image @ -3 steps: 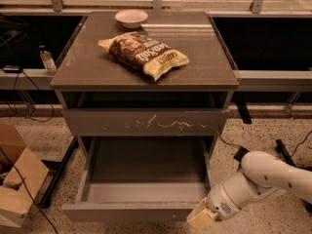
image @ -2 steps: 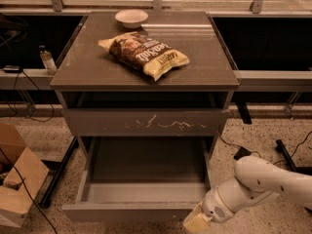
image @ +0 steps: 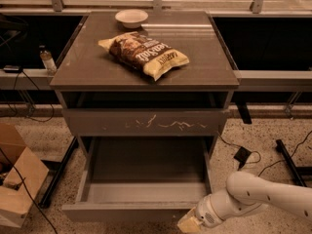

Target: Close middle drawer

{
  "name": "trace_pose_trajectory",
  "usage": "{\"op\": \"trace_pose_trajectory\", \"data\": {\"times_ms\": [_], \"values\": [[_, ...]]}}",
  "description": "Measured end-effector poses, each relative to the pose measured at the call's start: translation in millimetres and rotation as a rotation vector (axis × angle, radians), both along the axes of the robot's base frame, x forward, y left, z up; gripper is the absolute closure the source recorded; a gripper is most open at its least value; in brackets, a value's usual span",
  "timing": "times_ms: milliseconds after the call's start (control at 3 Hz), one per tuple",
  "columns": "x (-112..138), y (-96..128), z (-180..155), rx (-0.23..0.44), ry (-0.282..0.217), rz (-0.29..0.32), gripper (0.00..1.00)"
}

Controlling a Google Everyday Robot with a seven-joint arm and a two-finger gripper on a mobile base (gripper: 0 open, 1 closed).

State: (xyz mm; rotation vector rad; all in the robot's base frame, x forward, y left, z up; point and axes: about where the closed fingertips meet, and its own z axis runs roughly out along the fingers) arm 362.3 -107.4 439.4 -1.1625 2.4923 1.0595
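The middle drawer [image: 131, 211] is pulled far out of the grey cabinet, its grey inside bare and its plain front facing me at the bottom of the view. Above it sits the shut top drawer front with pale scratch marks [image: 146, 123]. My white arm comes in from the lower right. My gripper [image: 191, 224] is at the bottom edge, right in front of the right end of the open drawer's front, close to or touching it.
A brown and yellow chip bag [image: 145, 53] and a white bowl [image: 131, 17] lie on the cabinet top [image: 92, 69]. Cardboard boxes [image: 17, 179] stand on the floor at the left. Cables and a black adapter [image: 242, 156] lie on the floor at the right.
My arm and gripper have shifted a little left and down toward the drawer front's right end. The drawer stands as far out as before.
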Motion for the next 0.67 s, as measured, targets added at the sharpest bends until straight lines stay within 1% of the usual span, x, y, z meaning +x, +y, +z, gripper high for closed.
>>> {"op": "trace_pose_trajectory", "data": {"times_ms": [333,667], "values": [[15.1,-0.4,-29.8,0.010,0.002,-0.020,1.00],[14.4,-0.3,-29.7,0.010,0.002,-0.020,1.00]]}}
